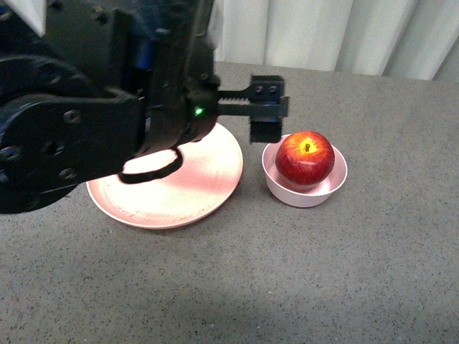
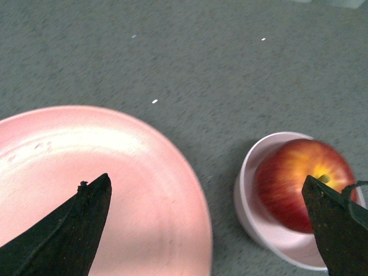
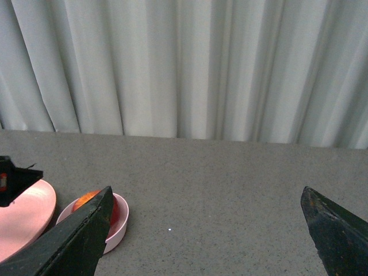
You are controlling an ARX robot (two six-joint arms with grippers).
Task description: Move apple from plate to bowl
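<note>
The dark red apple (image 1: 305,158) with its yellow patch sits in the small pale pink bowl (image 1: 305,193). The wide salmon-pink plate (image 1: 186,193) lies just left of the bowl and holds nothing. My left gripper (image 1: 240,109) is open and empty, hovering above the gap between plate and bowl. In the left wrist view the gripper (image 2: 206,178) spans the plate (image 2: 115,149) and the apple (image 2: 287,178) in the bowl (image 2: 248,172). My right gripper (image 3: 207,190) is open and empty, well to the right of the bowl (image 3: 118,221), out of the front view.
The grey speckled table (image 1: 287,287) extends in front of and to the right of the dishes. A white pleated curtain (image 3: 184,63) hangs behind the table's far edge. My left arm's bulk covers the upper left of the front view.
</note>
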